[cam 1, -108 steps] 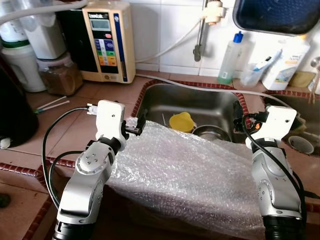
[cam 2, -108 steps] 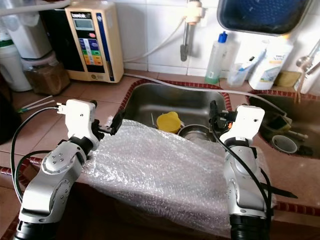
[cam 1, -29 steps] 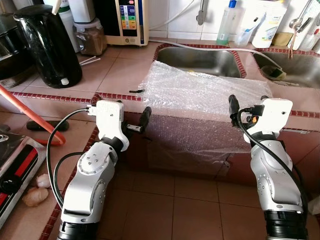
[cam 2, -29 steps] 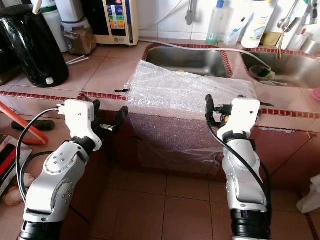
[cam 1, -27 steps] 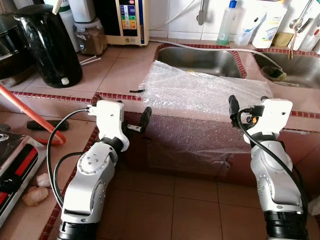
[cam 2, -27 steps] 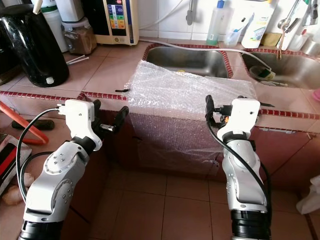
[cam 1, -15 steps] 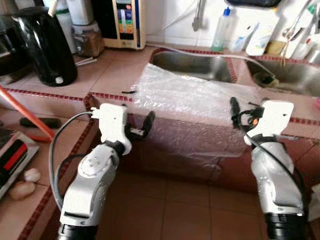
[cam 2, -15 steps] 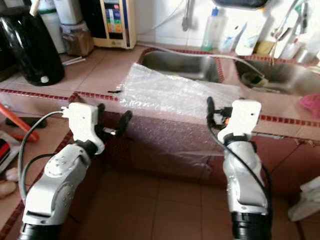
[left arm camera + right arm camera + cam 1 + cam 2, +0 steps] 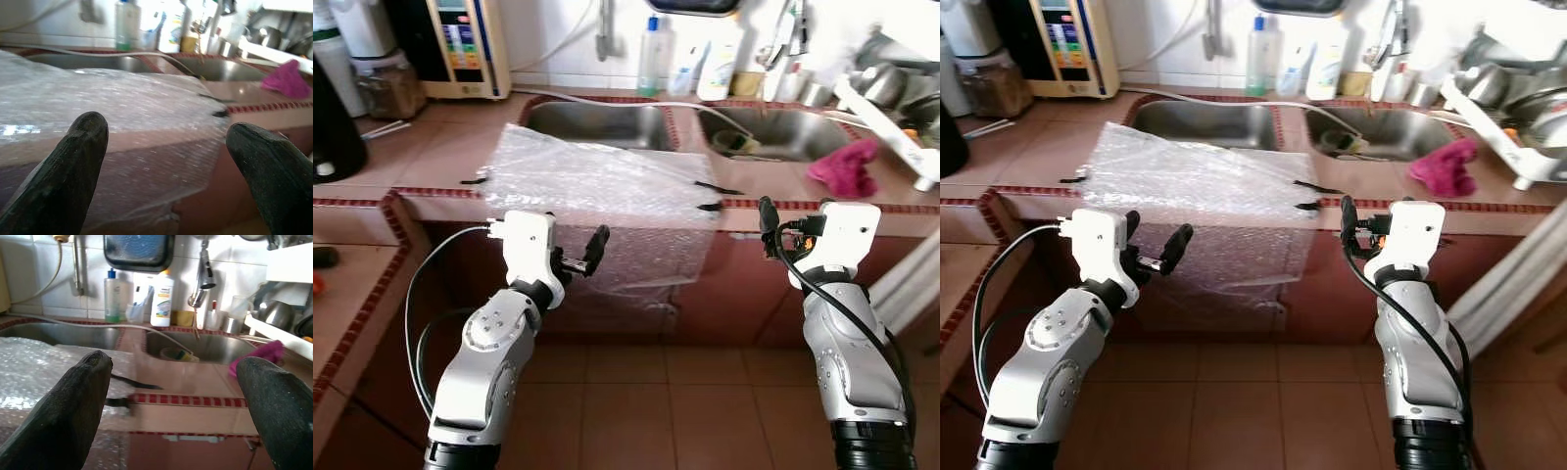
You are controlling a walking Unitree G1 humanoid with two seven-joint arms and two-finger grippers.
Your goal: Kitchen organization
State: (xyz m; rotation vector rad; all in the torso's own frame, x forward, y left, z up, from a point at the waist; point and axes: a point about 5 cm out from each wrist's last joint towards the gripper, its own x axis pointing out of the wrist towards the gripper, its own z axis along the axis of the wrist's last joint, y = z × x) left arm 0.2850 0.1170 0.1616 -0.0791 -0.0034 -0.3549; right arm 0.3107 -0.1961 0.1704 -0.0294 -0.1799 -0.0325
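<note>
Two grippers hang out in front of the robot with nothing in them: the left gripper (image 9: 579,257) has its black fingers (image 9: 73,161) spread apart and empty, and the right gripper (image 9: 176,416) likewise stands wide, its black fingertips (image 9: 80,396) framing only open air. Just beyond the left one, near but not touching, lies the crinkled sheet of clear bubble wrap (image 9: 597,181), spread flat over the red-tiled counter edge (image 9: 773,206) and drooping down the cabinet face below it; its hanging part sits just ahead of the left fingers. The right gripper is further off, past the sheet's right edge, where two short black strips (image 9: 710,196), possibly tape, lie at its corner. Behind the sheet are the two stainless steel sink basins (image 9: 597,119), and on the counter to the right a crumpled magenta cloth (image 9: 844,164). A beige wall-side water appliance (image 9: 462,44) stands at the far left. I'd judge the robot is standing back from the counter, between steps of tidying, with the wrap not yet gathered. If the sheet is the next thing to clear, the move calls for stepping closer and bringing both sets of fingers onto its hanging edge, as it is light, slippery and will crumple.
</note>
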